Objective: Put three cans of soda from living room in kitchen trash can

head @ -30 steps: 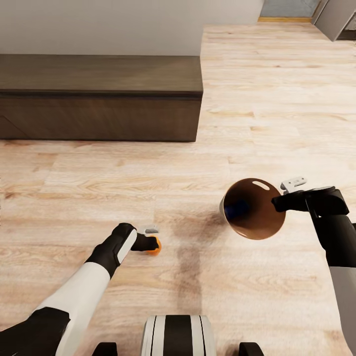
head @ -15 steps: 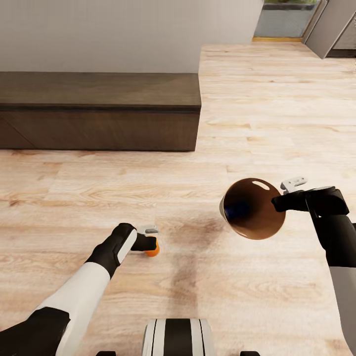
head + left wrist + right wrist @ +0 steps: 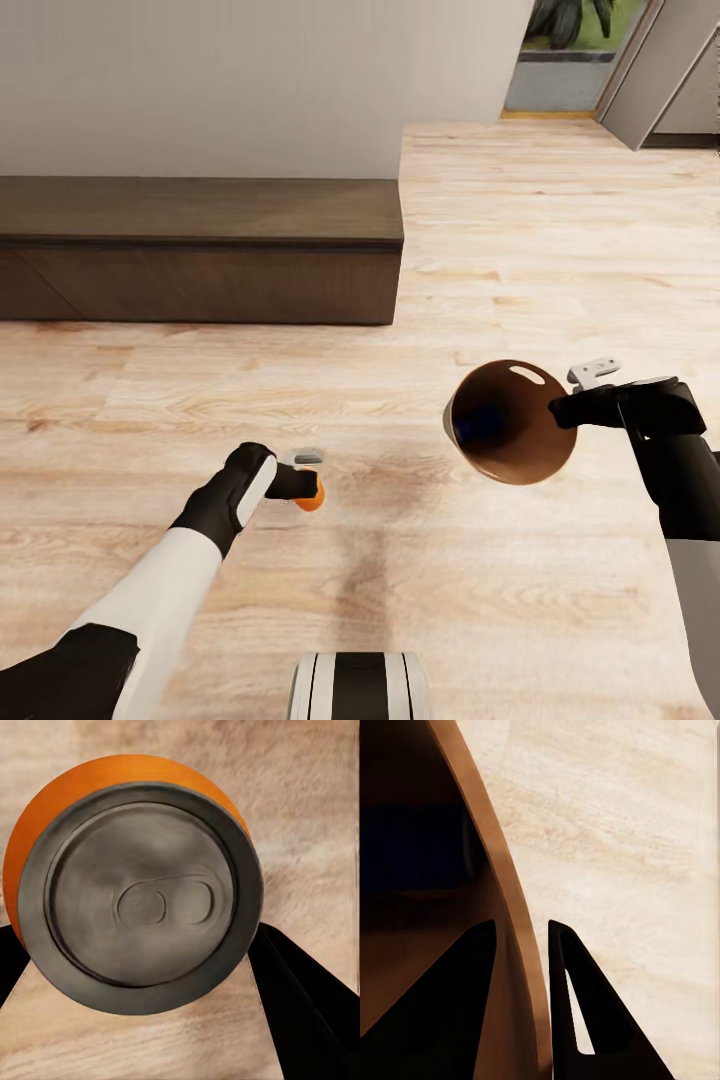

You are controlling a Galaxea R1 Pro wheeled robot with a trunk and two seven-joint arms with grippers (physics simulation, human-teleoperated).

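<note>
Over pale wood floor (image 3: 420, 560) — left end effector (image 3: 306, 487) clasping orange can (image 3: 312, 498), right end effector (image 3: 566, 411) pinching glossy bucket (image 3: 510, 422).

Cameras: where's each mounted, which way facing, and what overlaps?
Head view: on the head, looking down at the wood floor and low cabinet; both arms show.
Left wrist view: along the left tool, onto the soda can; dark fingers flank it.
Right wrist view: along the right tool, fingers straddling the trash can rim.
Head shares the can and the trash can with the wrists.

Orange can (image 3: 312, 497), grey pull-tab end (image 3: 140, 906) up, hung above the wood floor (image 3: 420, 600). Bin (image 3: 510, 422), copper-brown inside, slot near rim, hung tilted to the can's right, well apart.
</note>
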